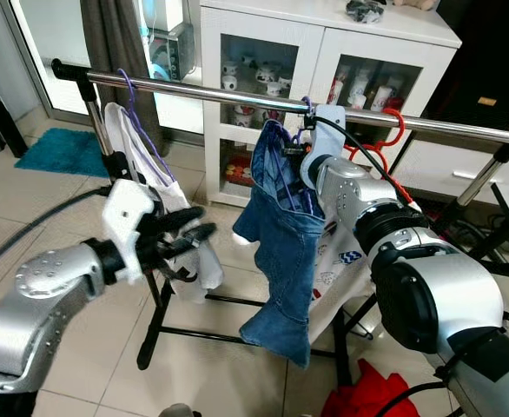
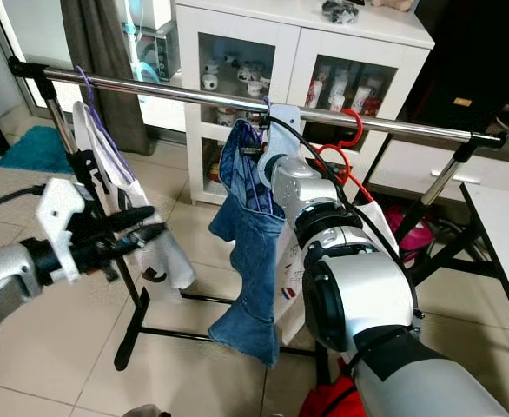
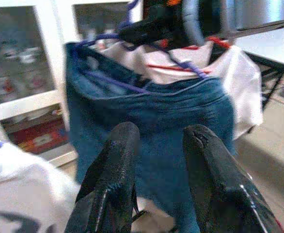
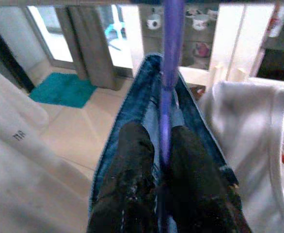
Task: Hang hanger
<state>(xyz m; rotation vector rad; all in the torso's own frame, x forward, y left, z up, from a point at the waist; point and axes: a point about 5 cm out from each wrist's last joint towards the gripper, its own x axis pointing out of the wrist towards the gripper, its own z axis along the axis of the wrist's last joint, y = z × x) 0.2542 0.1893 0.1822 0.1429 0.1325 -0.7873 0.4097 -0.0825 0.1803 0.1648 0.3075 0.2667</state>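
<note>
The left gripper (image 1: 189, 233) hovers low, fingers spread and holding nothing, ready to steady the blue jeans (image 1: 280, 261). Farther back, the right gripper (image 4: 159, 167) pinches the purple hanger (image 4: 170, 53) that carries the jeans, right up at the metal rail (image 1: 237, 95), probably to hook it on.
</note>
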